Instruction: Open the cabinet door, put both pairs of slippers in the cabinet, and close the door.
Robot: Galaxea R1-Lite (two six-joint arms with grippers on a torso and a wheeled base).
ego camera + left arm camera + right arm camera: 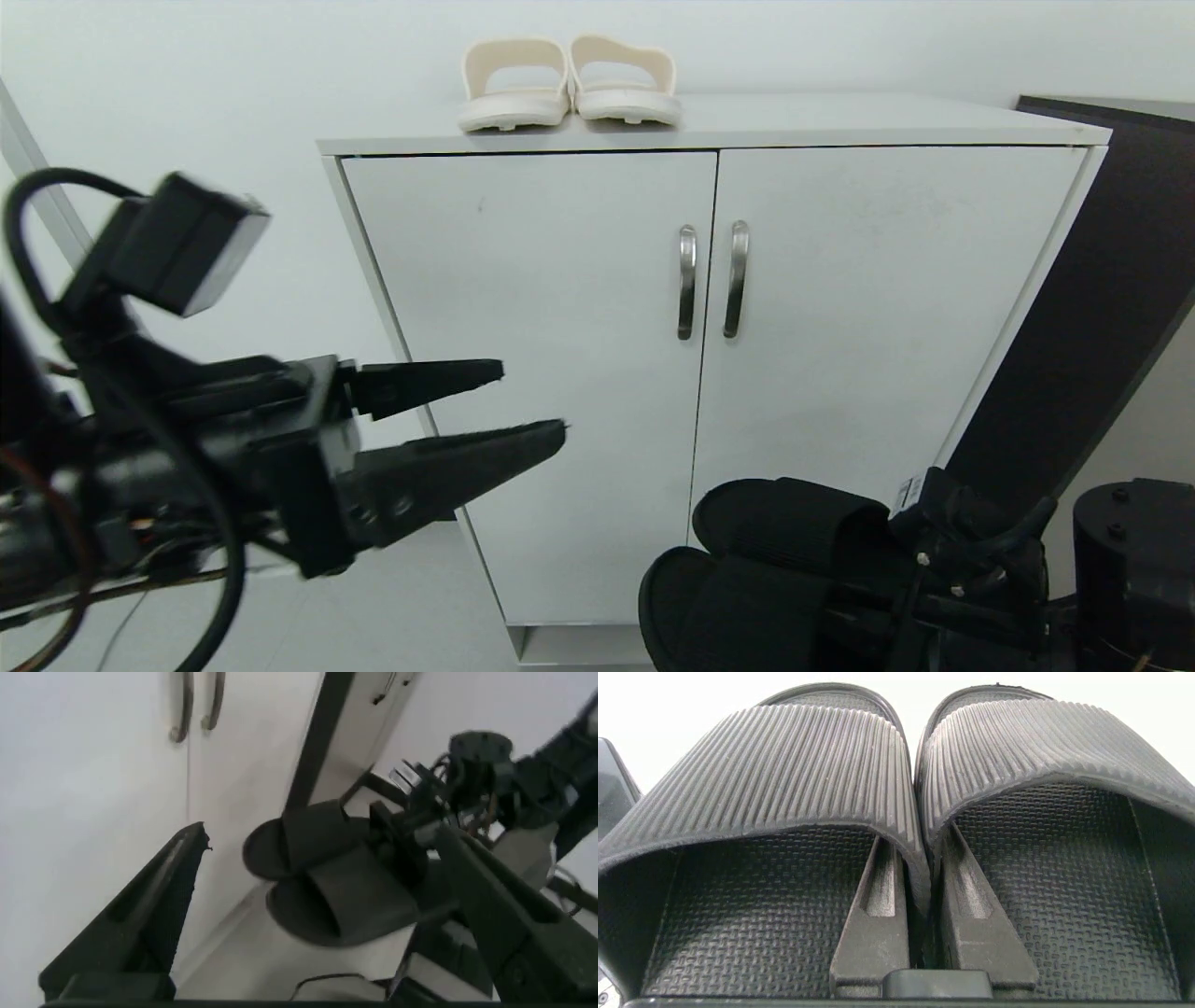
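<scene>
Pinching black ribbed rubber slippers (775,551) low in our right gripper (915,849), we point our wide-spread left gripper (532,399) at the white cabinet door (560,280).

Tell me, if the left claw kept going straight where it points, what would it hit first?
Probably the closed cabinet doors, below the handles: the open left gripper points at them slantwise. Depth is unclear, though, and the black slippers held by the right gripper lie close under that line.

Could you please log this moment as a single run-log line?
doors shut | white slippers on cabinet top | left pincer open, facing doors | right pincer shut on black slippers
</scene>
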